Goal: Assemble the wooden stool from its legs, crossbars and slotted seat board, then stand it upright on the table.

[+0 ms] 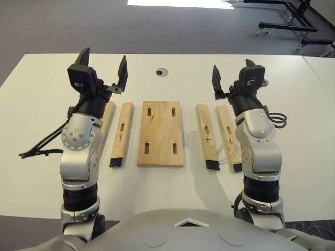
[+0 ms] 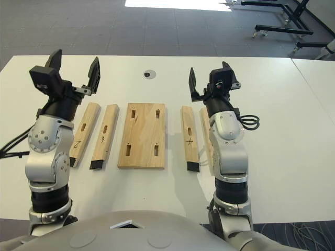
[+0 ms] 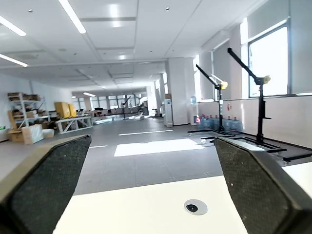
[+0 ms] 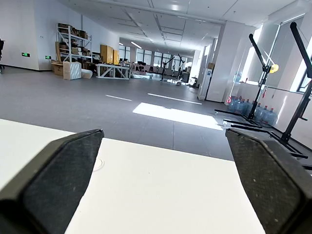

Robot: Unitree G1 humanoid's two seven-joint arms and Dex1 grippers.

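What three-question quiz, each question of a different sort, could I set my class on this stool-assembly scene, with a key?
1. True or false: the seat board lies flat on the table with nothing fitted into its slots.
2. How many wooden strips lie on the robot's left side of the board? A) one B) two C) four
3. Fill the gap: the left end effector and the right end effector are both raised above the table with their fingers ____.

Key: 1 true; 2 B; 3 open.
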